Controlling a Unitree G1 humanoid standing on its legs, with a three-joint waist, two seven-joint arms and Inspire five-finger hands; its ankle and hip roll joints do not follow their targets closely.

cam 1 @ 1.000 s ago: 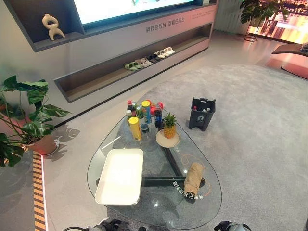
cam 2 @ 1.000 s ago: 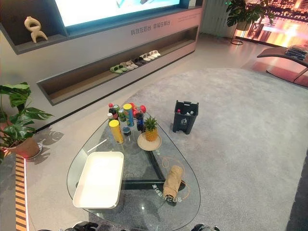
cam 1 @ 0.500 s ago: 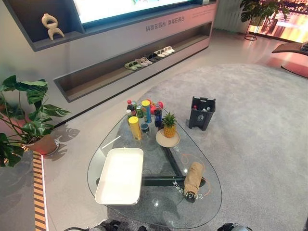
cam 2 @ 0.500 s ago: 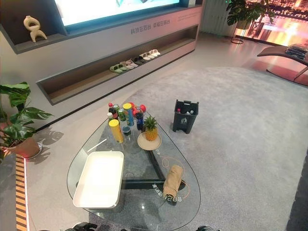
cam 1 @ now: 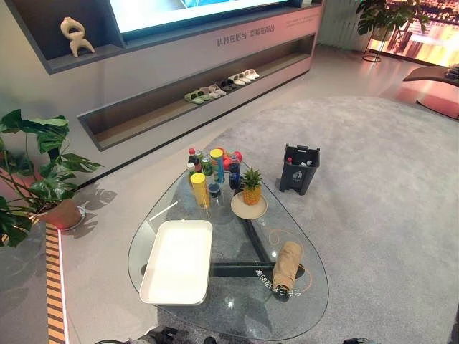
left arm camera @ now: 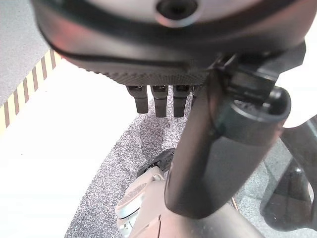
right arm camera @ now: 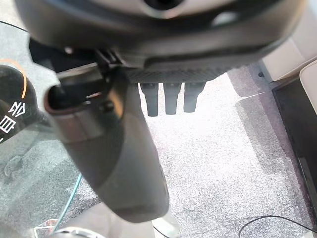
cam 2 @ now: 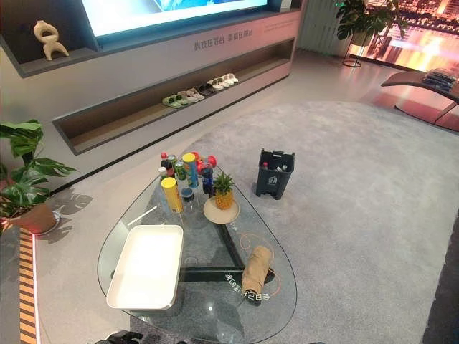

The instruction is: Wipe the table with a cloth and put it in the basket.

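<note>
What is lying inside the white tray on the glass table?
Nothing can be seen inside the white tray; its bare bottom shows fully. The rolled cloth lies apart on the glass table.

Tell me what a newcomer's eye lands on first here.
A glass table on grey carpet holds a white tray at its near left and a rolled tan cloth at its near right. A pineapple on a plate stands beside clustered bottles at the far end.
</note>
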